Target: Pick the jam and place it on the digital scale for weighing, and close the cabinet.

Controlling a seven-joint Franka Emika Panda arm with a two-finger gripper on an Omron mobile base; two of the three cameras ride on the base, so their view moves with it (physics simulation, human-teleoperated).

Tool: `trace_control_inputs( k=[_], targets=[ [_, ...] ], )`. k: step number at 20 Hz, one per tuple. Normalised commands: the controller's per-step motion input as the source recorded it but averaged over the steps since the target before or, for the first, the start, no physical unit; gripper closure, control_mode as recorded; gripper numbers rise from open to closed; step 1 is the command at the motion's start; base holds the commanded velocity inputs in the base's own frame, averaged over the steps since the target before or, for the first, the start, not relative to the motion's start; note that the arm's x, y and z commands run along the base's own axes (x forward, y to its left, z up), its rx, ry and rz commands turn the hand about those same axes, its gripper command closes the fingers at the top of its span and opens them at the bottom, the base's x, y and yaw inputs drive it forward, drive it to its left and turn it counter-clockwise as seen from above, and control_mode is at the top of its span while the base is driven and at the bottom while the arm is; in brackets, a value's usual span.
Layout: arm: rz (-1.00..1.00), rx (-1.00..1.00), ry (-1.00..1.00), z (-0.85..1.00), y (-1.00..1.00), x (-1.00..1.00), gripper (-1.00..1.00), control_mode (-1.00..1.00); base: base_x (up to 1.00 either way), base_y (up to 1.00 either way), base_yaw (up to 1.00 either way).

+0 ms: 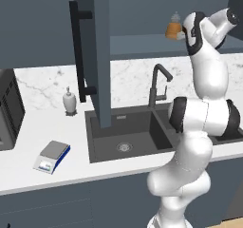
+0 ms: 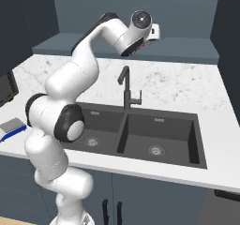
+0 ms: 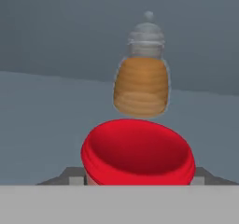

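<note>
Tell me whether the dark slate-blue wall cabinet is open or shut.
Open: the dark slate-blue wall cabinet has its door swung out edge-on, baring the shelf with the amber-orange bottle.

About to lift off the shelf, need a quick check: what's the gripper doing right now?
Gripper: closed on the jam, its red lid sitting right between the finger tips, inside the cabinet.
</note>
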Motion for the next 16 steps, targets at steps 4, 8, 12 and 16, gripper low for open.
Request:
trace_control_inputs(
  k=[4, 8, 12, 16],
  targets=[
    [0.00, 0.11, -0.39, 0.00, 0.48, -1.00, 1.00, -1.00, 0.00, 0.00, 0.00],
    [0.01, 0.07, -0.16, 0.07, 0.66, -1.00, 1.00, -1.00, 0.00, 0.00, 0.00],
    [0.11, 0.14, 0.00, 0.46, 0.17, -1.00, 1.00, -1.00, 0.00, 0.00, 0.00],
    [0.14, 0.19, 0.00, 0.52, 0.01, -1.00, 1.00, -1.00, 0.00, 0.00, 0.00]
  ],
)
